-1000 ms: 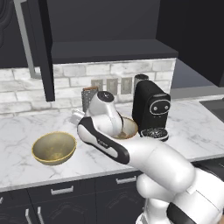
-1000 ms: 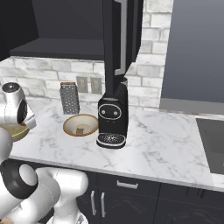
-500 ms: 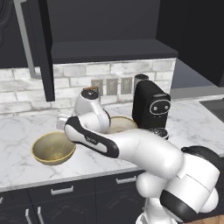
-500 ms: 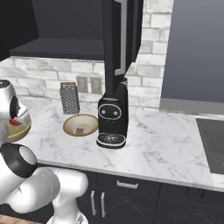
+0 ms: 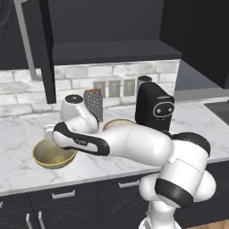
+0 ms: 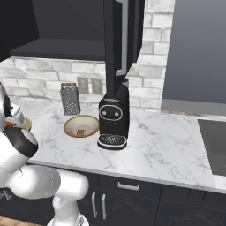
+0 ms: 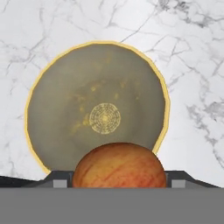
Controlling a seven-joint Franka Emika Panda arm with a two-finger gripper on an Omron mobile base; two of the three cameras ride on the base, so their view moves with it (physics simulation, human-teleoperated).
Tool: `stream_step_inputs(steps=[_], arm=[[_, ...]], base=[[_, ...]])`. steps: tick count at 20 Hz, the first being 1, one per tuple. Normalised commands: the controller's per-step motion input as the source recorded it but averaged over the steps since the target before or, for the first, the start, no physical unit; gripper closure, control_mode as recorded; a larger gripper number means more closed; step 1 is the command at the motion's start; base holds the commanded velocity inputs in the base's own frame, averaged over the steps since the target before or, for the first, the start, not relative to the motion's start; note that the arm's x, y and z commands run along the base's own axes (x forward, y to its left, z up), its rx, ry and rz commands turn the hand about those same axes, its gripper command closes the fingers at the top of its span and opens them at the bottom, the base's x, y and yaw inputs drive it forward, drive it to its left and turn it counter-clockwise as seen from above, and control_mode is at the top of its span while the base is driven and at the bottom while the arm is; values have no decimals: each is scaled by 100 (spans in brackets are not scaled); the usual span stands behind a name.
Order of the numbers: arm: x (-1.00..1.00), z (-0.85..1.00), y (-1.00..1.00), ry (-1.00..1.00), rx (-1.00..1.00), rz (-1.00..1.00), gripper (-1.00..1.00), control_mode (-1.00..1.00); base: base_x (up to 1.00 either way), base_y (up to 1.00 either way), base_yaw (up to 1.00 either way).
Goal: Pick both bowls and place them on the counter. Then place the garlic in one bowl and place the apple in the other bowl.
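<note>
In the hand view my gripper [image 7: 118, 180] is shut on the apple [image 7: 119, 167], a shiny red-orange ball between the two dark fingertips. Straight below it the deep olive-tan bowl [image 7: 96, 111] sits upright on the counter [image 7: 192, 52], its speckled yellowish inside bare. In the left base view the same deep bowl [image 5: 53, 155] lies under the arm's far left end. To its right, half hidden behind the arm, stands the shallow tan bowl [image 5: 117, 125]. In the right base view the garlic [image 6: 80, 131], a small brownish lump, rests inside that shallow bowl [image 6: 82, 126].
A black coffee machine [image 5: 154, 107] stands just right of the shallow bowl, and a metal grater [image 5: 94, 103] stands behind the bowls at the brick wall. An open dark cabinet door [image 5: 44, 53] hangs above the left counter. A sink [image 6: 214, 145] lies far right.
The arm has swung left from between the two bowls to above the deep bowl, carrying the apple along. Both bowls and the garlic have stayed in place.
</note>
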Motion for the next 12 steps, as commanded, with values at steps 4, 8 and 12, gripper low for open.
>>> stream_step_inputs(steps=[4, 8, 12], arm=[[1, -21, 1, 0, -3, 2, 100, -100], [8, -20, 3, 1, -3, 0, 100, -100], [15, -24, 17, 7, -3, 0, 100, -100]], base=[[0, 0, 0], [0, 0, 0], [0, 0, 0]])
